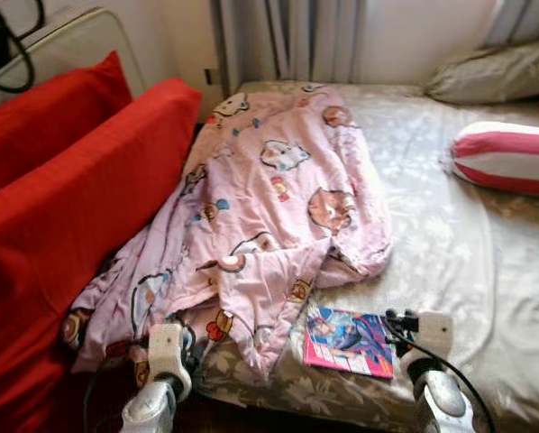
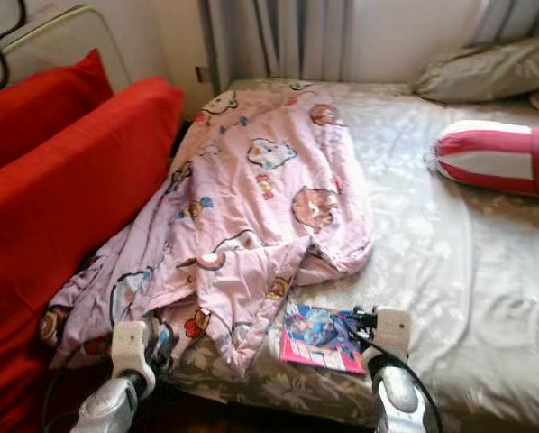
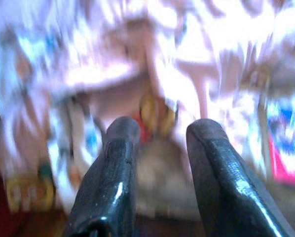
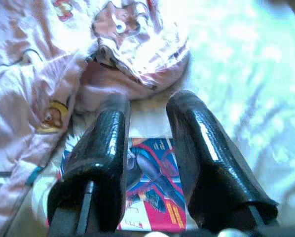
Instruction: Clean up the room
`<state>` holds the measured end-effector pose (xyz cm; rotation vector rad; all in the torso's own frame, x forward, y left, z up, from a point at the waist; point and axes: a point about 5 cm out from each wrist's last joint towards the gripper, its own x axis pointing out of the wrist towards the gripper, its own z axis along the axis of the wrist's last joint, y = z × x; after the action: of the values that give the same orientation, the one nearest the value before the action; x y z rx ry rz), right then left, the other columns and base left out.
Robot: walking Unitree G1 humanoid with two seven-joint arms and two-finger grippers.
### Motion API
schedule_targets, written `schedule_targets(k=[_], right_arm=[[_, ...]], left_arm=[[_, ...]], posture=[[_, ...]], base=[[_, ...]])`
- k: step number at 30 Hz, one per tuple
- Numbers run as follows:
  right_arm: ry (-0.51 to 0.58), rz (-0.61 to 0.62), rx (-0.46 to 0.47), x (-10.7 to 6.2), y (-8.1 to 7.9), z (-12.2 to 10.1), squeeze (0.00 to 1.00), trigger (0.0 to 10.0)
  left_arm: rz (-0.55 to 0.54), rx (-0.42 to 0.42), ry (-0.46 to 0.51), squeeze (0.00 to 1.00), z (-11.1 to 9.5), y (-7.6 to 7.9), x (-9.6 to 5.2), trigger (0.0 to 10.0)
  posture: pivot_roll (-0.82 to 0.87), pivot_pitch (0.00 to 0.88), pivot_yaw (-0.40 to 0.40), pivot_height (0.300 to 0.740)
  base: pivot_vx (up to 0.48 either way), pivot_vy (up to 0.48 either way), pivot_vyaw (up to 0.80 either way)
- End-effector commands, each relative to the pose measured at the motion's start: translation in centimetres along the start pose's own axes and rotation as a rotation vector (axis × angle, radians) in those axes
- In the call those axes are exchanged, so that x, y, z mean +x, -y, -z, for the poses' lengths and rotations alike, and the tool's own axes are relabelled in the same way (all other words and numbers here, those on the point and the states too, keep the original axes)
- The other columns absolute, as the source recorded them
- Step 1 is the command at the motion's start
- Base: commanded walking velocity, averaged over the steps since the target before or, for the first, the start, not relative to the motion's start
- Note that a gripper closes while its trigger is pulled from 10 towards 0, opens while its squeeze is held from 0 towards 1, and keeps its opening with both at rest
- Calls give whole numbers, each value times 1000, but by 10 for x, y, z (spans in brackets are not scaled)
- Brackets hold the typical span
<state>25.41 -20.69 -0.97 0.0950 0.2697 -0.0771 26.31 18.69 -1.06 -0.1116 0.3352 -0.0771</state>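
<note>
Hovering over the near edge of the bed, my right gripper stands parted and empty, a comic book just beneath its fingers. Beyond them spreads a pink cartoon blanket. My left gripper, also parted, faces the blanket's hanging edge beside red cushions.

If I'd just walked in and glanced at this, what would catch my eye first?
Probably the pink cartoon-print blanket, crumpled across the bed and spilling over its near edge. Beside it, big red cushions line the left side. A bright comic book lies at the near edge, with the right gripper open just above it.
</note>
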Motion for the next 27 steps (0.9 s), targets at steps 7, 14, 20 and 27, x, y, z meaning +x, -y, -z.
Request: schedule_targets(k=[7, 14, 20, 27], right_arm=[[77, -28, 20, -6, -7, -4, 0, 10000], [122, -9, 30, -9, -7, -8, 0, 10000], [111, 43, 42, -14, -7, -3, 0, 10000], [80, 49, 33, -13, -9, -1, 0, 10000]], left_arm=[[34, 11, 183, 0, -20, 7, -6, 10000], [50, 12, 287, 0, -45, 10, -4, 10000], [39, 24, 290, 0, -46, 4, -8, 10000], [39, 32, 285, 0, -50, 2, -10, 10000]], posture=[[4, 3, 18, 740], [6, 0, 20, 740], [5, 0, 25, 740], [-4, 0, 31, 710]], base=[[0, 0, 0], [0, 0, 0], [0, 0, 0], [0, 0, 0]])
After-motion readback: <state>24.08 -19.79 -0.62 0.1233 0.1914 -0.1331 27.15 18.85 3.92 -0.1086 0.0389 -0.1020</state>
